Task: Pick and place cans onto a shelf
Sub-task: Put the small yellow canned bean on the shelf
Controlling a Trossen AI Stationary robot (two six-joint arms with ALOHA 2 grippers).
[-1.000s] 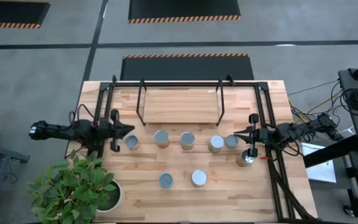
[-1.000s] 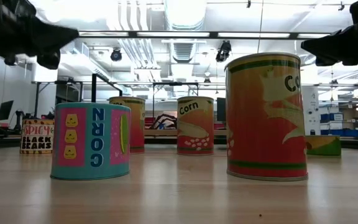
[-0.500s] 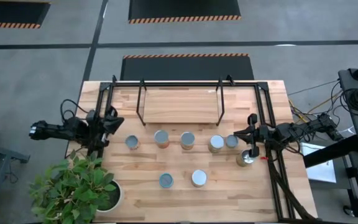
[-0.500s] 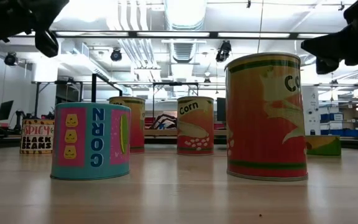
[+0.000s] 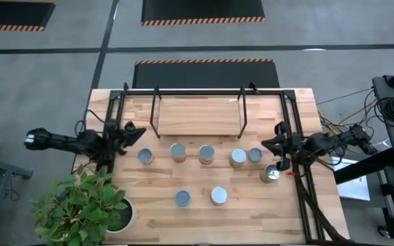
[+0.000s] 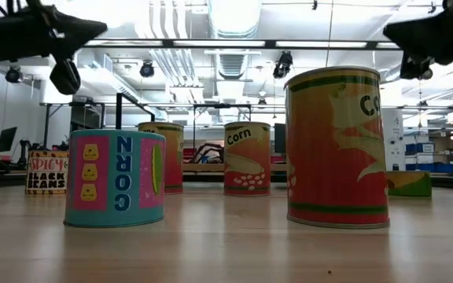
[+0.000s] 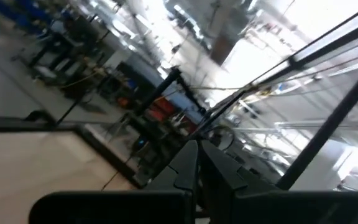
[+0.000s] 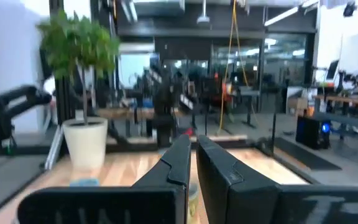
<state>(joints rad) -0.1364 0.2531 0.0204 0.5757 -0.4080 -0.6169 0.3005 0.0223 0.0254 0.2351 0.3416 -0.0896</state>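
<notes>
Several cans stand upright on the wooden table: a row (image 5: 206, 154) in front of the shelf (image 5: 198, 115) and two nearer ones (image 5: 182, 198), (image 5: 219, 196). The low view shows a blue and pink corn can (image 6: 116, 178) and a tall orange one (image 6: 336, 147). The shelf's board is bare. My left gripper (image 5: 139, 132) hovers shut at the table's left, above and left of the row's first can (image 5: 145, 156). My right gripper (image 5: 265, 144) hovers shut at the right, above the can at the right end (image 5: 271, 174). Both wrist views show the fingers together, left (image 7: 196, 168) and right (image 8: 192, 155), with nothing between them.
A white plant pot with a leafy plant (image 5: 91, 208) stands at the near left corner. A black rod frame (image 5: 289, 113) runs round the table's far part and down its right side. Bare wood lies between the two near cans and the front edge.
My left gripper has rolled about its own axis and tipped its fingers upward, staying beside the row's left end. My right gripper has tipped up a little and shows higher in the low view. Both stay shut. No can has moved.
</notes>
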